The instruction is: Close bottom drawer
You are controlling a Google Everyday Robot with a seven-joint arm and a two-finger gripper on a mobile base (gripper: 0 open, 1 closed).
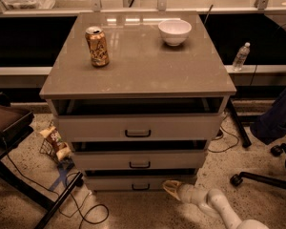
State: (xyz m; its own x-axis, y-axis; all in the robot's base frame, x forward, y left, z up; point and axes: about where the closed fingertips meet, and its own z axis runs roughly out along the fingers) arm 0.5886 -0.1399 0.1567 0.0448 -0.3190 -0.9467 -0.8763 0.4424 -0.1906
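Item: three-drawer cabinet, pale grey fronts, under a tan counter [138,75] with a glossy top. Top drawer [181,127]: tallest front, black rectangular pull, a dark gap showing above it. Middle drawer [181,160]: same pull, a dark gap above. Bottom drawer [114,182]: lowest and shallowest front, small black pull [140,187] at its centre, sitting just above the floor with a dark slit above its front edge. Gripper [171,189]: tan tip low at the floor, just at the right end of the bottom drawer's front; contact cannot be told, but the gripper is closed. White arm [219,206]: runs from the gripper down to the lower right corner. On the counter: one gold-brown drink can [97,46], upright, left rear, printed label not legible; one white bowl [174,31], upright, right rear, well apart from the can. Surroundings: clear water bottle [240,56] with a white cap on the ledge to the right, label unreadable; printed snack bag [55,142] on the speckled floor left of the cabinet, lettering unreadable; blue tape cross [62,173] and black cables [86,209] near it; black chair base [257,178] with castors at right.
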